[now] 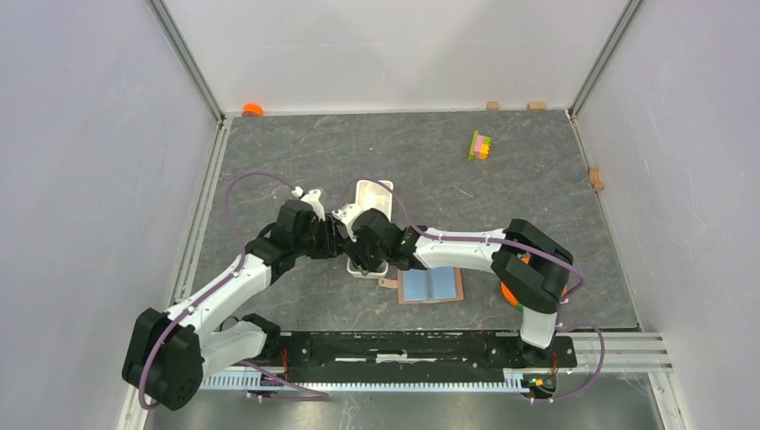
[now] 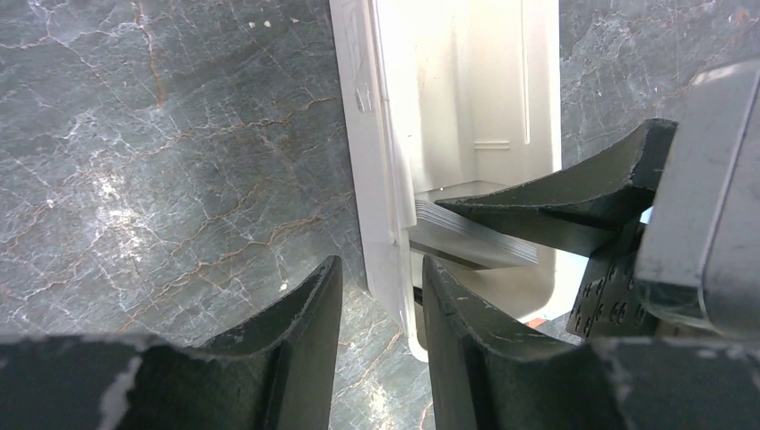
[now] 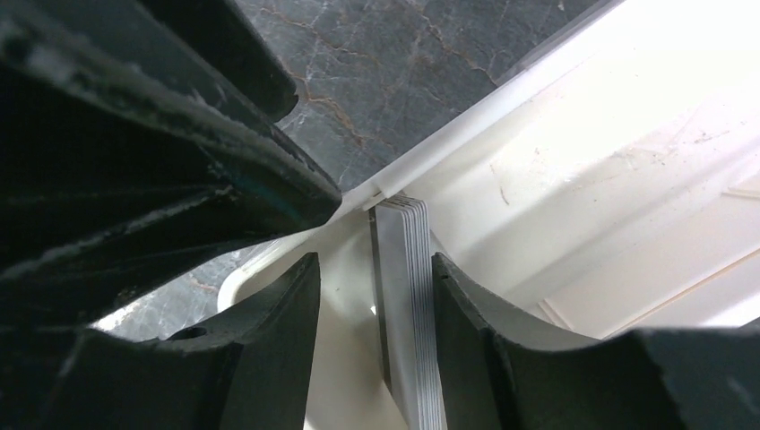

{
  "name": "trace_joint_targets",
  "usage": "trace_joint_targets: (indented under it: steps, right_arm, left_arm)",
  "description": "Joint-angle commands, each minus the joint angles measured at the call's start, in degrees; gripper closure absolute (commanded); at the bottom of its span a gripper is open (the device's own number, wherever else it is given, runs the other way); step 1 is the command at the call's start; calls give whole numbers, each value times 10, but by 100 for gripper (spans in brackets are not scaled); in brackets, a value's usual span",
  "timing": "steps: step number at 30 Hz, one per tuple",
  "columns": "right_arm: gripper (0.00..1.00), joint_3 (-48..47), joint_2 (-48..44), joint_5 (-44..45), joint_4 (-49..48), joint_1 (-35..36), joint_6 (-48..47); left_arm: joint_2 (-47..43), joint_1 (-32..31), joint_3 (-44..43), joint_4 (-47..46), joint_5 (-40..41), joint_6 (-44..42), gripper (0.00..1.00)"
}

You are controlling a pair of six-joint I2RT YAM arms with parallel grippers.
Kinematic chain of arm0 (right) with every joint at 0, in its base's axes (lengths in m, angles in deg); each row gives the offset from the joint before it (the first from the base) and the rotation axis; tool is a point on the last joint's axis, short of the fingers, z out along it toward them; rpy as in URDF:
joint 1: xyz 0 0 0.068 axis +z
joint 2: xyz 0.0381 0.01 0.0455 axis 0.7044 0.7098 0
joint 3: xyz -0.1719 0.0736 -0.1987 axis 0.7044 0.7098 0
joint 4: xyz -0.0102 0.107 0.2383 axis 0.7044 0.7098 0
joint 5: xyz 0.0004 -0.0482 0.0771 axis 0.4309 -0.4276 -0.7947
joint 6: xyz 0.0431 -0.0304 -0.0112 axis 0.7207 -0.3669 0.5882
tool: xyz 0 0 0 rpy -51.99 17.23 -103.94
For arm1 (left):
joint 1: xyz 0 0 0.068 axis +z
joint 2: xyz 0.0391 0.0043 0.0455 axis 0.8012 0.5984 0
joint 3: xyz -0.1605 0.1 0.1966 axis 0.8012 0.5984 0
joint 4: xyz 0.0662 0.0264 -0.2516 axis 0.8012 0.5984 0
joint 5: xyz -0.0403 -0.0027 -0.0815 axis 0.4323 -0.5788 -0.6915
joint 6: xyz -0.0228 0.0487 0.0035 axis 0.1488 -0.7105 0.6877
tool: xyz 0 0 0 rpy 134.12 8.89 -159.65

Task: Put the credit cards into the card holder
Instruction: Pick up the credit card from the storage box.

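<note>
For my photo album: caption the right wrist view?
Right hand straddling a stack of thin grey cards inside a white plastic tray.

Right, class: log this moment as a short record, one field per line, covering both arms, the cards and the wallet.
left end effector: straddles the tray wall, a gap visible on each side
right end effector: inside the tray, around the card stack
cards: on edge, bunched together
wallet: open on the table, beside the tray, blue inside
clutter: coloured block far right
</note>
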Motion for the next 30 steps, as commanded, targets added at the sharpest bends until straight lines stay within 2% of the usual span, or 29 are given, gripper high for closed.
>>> trace_joint_targets:
  steps: [1, 5, 13, 22, 30]
  right_arm:
    - [48, -26, -31, -42, 20, 4, -2]
    - [50, -27, -34, -100, 27, 4, 2]
    - [52, -14, -42, -159, 36, 4, 7]
    - [52, 2, -66, -175, 27, 2, 22]
    - [54, 24, -79, -223, 1, -5, 38]
  left_arm:
    - [-21, -2, -10, 17, 12, -13, 54]
    - [-24, -2, -11, 19, 12, -11, 54]
    - [-1, -2, -22, 16, -1, -18, 54]
    - [32, -1, -27, 2, -32, -24, 55]
    - [18, -2, -4, -22, -26, -7, 54]
